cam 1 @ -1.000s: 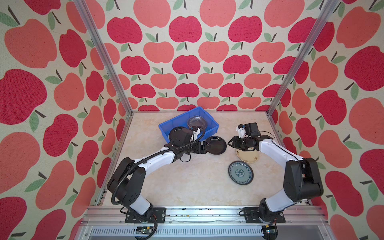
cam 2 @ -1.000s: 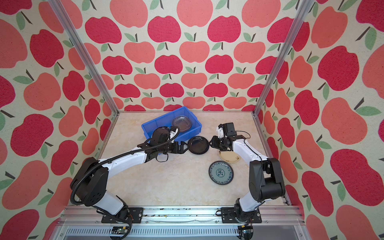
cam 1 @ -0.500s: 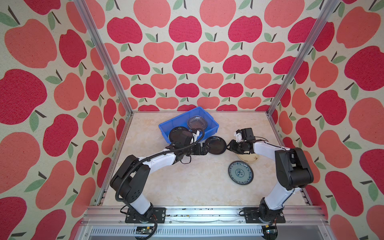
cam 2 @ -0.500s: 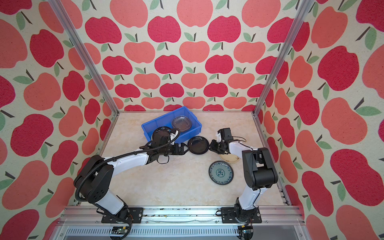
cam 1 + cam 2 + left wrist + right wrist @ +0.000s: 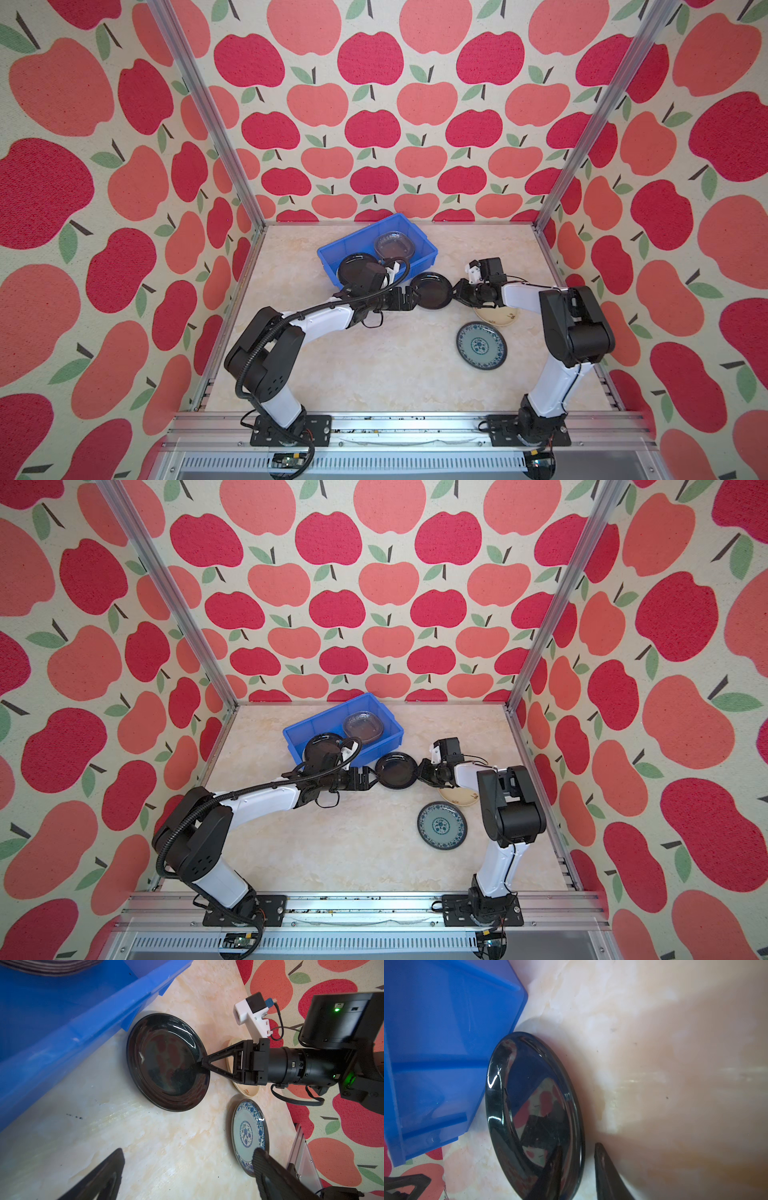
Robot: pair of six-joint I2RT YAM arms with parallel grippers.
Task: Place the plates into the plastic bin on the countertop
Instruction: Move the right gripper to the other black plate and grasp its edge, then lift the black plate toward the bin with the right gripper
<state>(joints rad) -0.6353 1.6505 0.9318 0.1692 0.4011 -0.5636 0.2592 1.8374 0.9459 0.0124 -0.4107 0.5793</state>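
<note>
A glossy black plate lies flat on the countertop, against the corner of the blue plastic bin. My right gripper straddles its right rim, one finger over the plate, the other outside with a narrow gap, so it is open. My left gripper stands wide open at the plate's left edge, holding nothing. In the bin lie a clear glass plate and another black plate.
A cream plate lies partly under my right arm. A blue-white patterned plate rests nearer the front right. Apple-patterned walls and aluminium posts enclose the countertop.
My right gripper has dropped and moved left onto the black plate's right rim, its jaws narrowing. The left gripper has stayed open by the plate's left edge.
</note>
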